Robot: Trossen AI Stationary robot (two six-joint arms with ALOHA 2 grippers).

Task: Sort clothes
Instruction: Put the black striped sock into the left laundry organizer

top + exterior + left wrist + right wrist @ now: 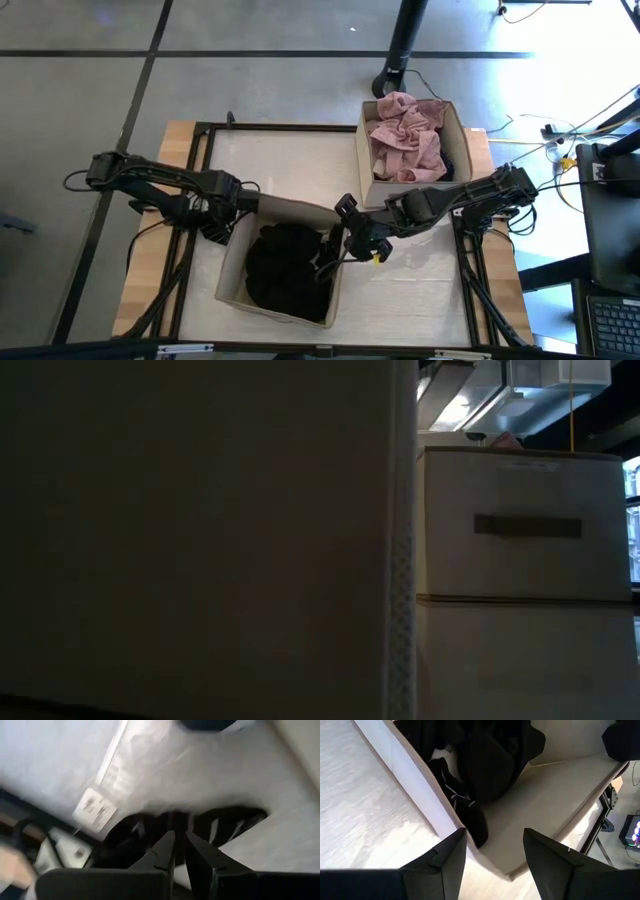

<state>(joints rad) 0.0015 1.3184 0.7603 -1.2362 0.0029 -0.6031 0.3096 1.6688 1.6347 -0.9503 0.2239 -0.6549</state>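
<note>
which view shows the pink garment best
The high view: the pink garment lies crumpled in the far beige box, seen whole from above. The low view shows only a sliver of it over that box's rim. Neither wrist view shows it.

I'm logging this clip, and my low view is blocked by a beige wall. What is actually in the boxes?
Observer: From above, the near box holds a black garment.
Operator: And the box behind it?
Observer: The far box holds a dusty pink garment.
Operator: Where are the arms?
Observer: The right gripper is at the near box's right wall with its jaws open. The left gripper is at that box's far left corner.
</note>
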